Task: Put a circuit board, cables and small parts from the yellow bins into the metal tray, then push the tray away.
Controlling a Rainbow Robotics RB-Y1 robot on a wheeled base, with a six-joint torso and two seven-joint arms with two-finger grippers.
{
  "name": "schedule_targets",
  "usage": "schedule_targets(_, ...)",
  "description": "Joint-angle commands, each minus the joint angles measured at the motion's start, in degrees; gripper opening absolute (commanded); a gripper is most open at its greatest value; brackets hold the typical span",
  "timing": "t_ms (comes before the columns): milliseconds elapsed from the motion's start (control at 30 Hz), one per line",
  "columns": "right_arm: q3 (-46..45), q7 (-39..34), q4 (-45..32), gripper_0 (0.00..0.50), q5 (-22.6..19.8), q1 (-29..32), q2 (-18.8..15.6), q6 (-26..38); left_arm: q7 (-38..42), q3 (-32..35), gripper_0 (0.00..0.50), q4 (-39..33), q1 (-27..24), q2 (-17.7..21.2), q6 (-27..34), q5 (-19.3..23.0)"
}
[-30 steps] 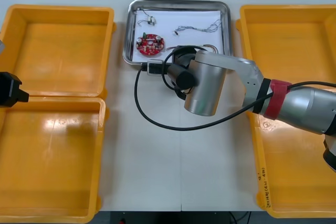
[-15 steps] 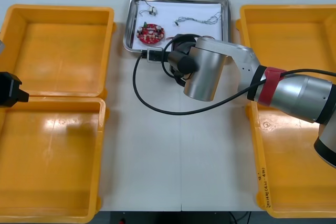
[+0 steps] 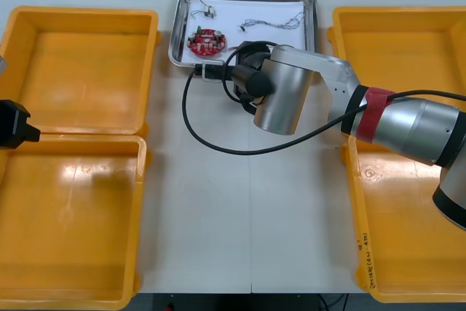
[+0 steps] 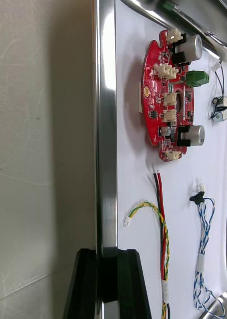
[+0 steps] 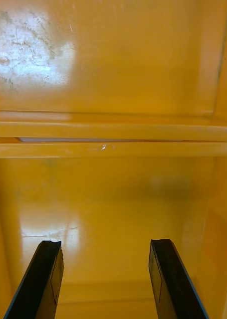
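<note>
The metal tray (image 3: pixel 177 35) lies at the table's far edge, white inside. It holds a round red circuit board (image 3: pixel 206 40), a blue and white cable (image 3: pixel 285 24) and a small metal part (image 3: pixel 208 12). My right arm (image 3: pixel 281 100) reaches to the tray's near rim. In the right wrist view my right gripper (image 4: pixel 108 281) is shut on the tray's rim (image 4: pixel 106 124). Beyond the fingers lie the board (image 4: pixel 168 99), a red and yellow cable (image 4: pixel 161 219) and the blue and white cable (image 4: pixel 203 239). My left gripper (image 5: pixel 106 279) hangs open over a yellow bin (image 5: pixel 113 50).
Two yellow bins (image 3: pixel 80 63) stand at the left and two (image 3: pixel 408 56) at the right. A black cable (image 3: pixel 191 129) from the right wrist loops over the table's middle. The left arm (image 3: pixel 14 123) waits at the left edge.
The tray has slid toward the table's far edge, with my right gripper on its rim moving along. The left arm has not moved.
</note>
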Motion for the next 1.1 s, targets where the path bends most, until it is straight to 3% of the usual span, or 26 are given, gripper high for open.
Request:
schedule_targets(33,-1.87,2.33,-0.24,0.000,-1.16,-3.49,0.99,-0.65,-3.94,1.77,0.500,-1.55,1.08,2.61,0.35,0.34)
schedule_targets(167,-1.87,2.95,-0.24,0.011,-3.01,-3.49,0.99,-0.56,-3.94,1.77,0.500,-1.55,1.08,2.61,0.35,0.34)
schedule_targets(267,-1.87,3.39,-0.24,0.147,-3.01,-3.49,0.99,-0.56,-3.94,1.77,0.500,-1.55,1.08,2.61,0.35,0.34)
schedule_targets(500,-1.17,3.56,-0.24,0.169,-3.10,-3.49,0.99,-0.12,-3.94,1.77,0.500,-1.55,1.08,2.61,0.35,0.34)
schedule_targets(600,-0.90,3.65,-0.15,0.287,-3.10,-3.49,0.99,-0.04,-3.94,1.77,0.500,-1.55,1.08,2.61,0.35,0.34)
schedule_targets(667,-0.90,3.91,-0.24,0.399,-3.10,-3.49,0.99,0.05,-3.94,1.77,0.500,-1.55,1.08,2.61,0.35,0.34)
schedule_targets(767,-0.90,4.18,-0.33,0.488,-3.10,-3.49,0.99,0.49,-3.94,1.77,0.500,-1.55,1.08,2.61,0.35,0.34)
schedule_targets(933,-0.90,4.62,-1.29,0.500,-6.26,-3.67,0.91,3.04,-3.94,1.77,0.500,-1.55,1.08,2.61,0.35,0.34)
schedule_targets(1100,-2.13,4.62,-4.81,0.500,-6.26,-3.76,0.91,9.28,-3.94,1.77,0.500,-1.55,1.08,2.61,0.35,0.34)
